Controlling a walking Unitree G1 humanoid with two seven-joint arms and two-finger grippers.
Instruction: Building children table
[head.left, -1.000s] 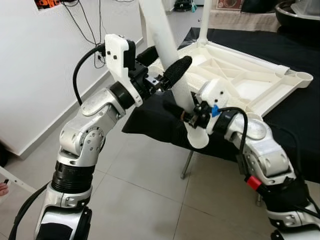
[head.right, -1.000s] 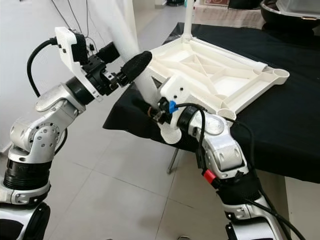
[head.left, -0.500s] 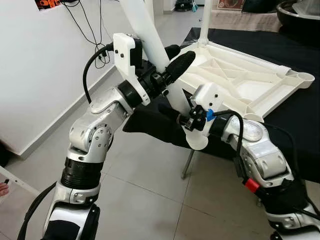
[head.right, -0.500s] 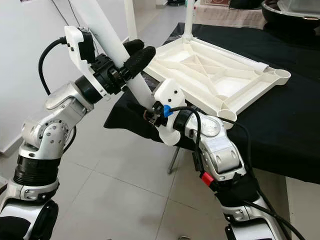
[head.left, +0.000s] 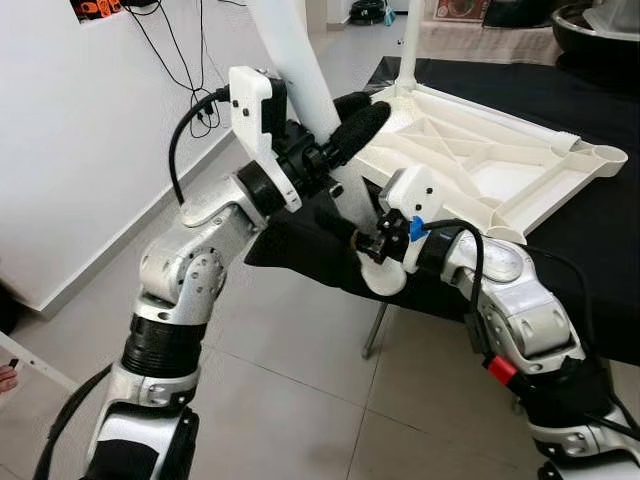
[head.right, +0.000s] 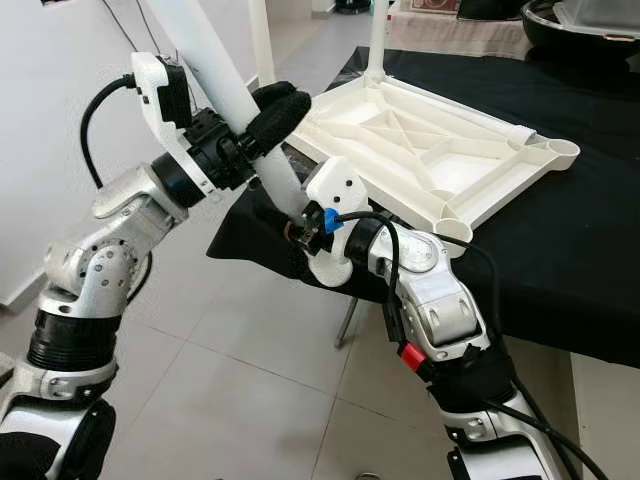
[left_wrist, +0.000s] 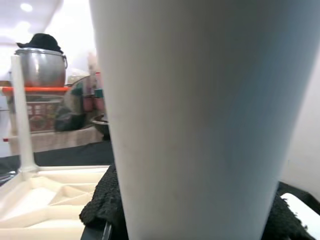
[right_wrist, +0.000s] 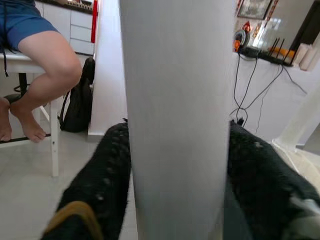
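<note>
A long white table leg (head.left: 290, 50) slants up to the left in front of me, and both grippers hold it. My left gripper (head.left: 348, 122) is shut around its middle; the leg (left_wrist: 195, 115) looms large in the left wrist view. My right gripper (head.left: 352, 236) is shut on the leg near its wide lower end (head.left: 385, 278), and the right wrist view shows black fingers (right_wrist: 100, 185) on either side of the leg (right_wrist: 177, 115). The white tabletop (head.left: 560, 190) lies upside down on a black-covered table. One fitted leg (head.left: 409, 40) stands upright at its far corner.
A white wall with hanging cables (head.left: 190, 60) runs along my left. Tiled floor (head.left: 290, 400) lies below, with the black table's metal leg (head.left: 375, 330) on it. In the right wrist view a person's leg (right_wrist: 45, 55) rests on a white stool beside a black backpack (right_wrist: 80, 105).
My left arm has barely moved, and the held leg's slant looks about the same. My right gripper has shifted slightly left with the lower end.
</note>
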